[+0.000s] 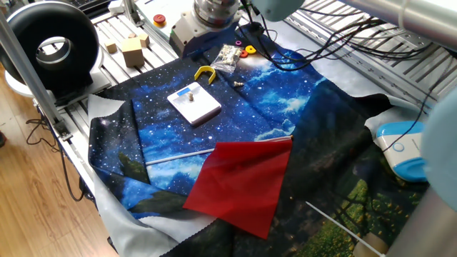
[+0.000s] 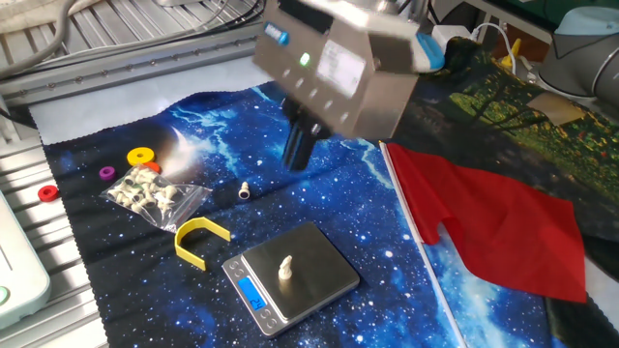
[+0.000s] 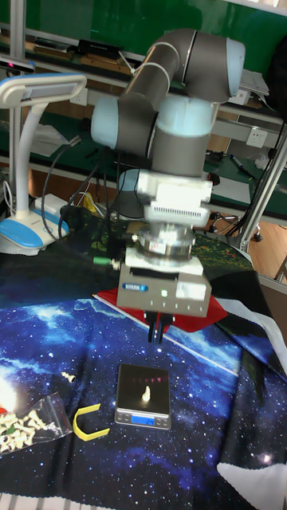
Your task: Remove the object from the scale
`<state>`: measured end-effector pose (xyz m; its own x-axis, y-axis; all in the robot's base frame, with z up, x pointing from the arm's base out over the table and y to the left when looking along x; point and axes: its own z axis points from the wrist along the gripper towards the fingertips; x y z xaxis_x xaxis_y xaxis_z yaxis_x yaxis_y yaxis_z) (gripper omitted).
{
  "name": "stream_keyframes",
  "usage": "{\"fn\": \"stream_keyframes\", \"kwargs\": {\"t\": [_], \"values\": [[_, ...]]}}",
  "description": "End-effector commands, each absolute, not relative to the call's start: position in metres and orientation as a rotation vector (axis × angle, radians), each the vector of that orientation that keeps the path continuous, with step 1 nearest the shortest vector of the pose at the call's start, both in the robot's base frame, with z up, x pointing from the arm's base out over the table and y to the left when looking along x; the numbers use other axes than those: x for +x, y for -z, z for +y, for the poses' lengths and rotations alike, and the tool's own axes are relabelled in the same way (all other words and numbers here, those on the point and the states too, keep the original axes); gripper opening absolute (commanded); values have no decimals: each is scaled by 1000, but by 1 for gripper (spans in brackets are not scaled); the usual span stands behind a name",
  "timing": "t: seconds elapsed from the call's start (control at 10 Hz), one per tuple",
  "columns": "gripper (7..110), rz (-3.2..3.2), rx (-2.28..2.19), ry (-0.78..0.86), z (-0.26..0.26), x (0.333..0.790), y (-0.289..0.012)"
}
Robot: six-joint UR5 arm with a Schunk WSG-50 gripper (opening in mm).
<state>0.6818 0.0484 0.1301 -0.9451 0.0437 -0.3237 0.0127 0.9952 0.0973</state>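
The scale (image 2: 314,274) is a flat white square slab with a pale blue panel, lying on the starry blue cloth. The object (image 2: 285,268), a tiny cream-coloured piece, stands upright near the scale's middle. Both also show in one fixed view, scale (image 1: 205,109) and object (image 1: 191,97), and in the tall view, scale (image 3: 131,382) and object (image 3: 147,391). My gripper (image 2: 297,152) hangs above the cloth, beyond the scale and apart from it. Its dark fingers are pressed together and hold nothing. In the tall view the gripper (image 3: 157,328) is just behind the scale's far edge.
A yellow U-shaped piece (image 2: 200,240) lies left of the scale. A clear bag of small parts (image 2: 153,194), a loose cream piece and coloured rings (image 2: 141,157) lie farther left. A red cloth sheet (image 2: 493,227) lies to the right. Wooden cubes (image 1: 132,50) sit on the metal rails.
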Motion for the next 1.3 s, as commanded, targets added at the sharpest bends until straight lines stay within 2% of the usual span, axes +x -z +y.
{"fn": "stream_keyframes", "kwargs": {"t": [0.0, 0.1, 0.2, 0.6, 0.8, 0.9, 1.2], "values": [[7, 2861, 58, -167, 56, 714, -64], [7, 2892, 45, -136, 52, 710, -43], [7, 2919, 53, -138, 54, 704, -34], [7, 2969, 40, -250, 81, 679, -38], [7, 2989, -61, -143, 58, 675, -30], [22, 2988, -104, -142, 53, 673, -28], [22, 2997, -139, -118, 40, 666, -32]]}}
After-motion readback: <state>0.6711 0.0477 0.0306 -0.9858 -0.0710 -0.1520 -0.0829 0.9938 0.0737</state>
